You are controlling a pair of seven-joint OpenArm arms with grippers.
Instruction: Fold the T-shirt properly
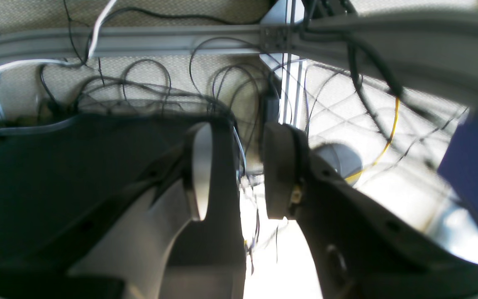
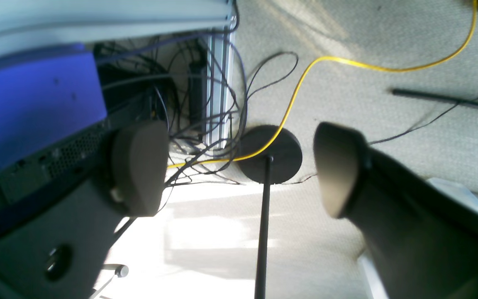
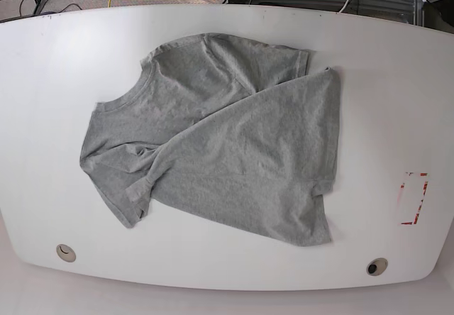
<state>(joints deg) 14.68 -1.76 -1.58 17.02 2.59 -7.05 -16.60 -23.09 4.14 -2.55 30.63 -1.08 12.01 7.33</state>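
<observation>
The T-shirt lies crumpled on the white table in the base view. It is heather grey, with its neck toward the left and one half folded diagonally over the other. Neither arm appears in the base view. In the left wrist view my left gripper hangs over the floor and cables, its fingers apart with nothing between them. In the right wrist view my right gripper is wide open above the carpet and also holds nothing. No shirt shows in either wrist view.
A red outline mark sits near the table's right edge, and two round holes are by its front edge. Below the grippers are tangled cables, a yellow cable, a black round stand base and an aluminium frame rail.
</observation>
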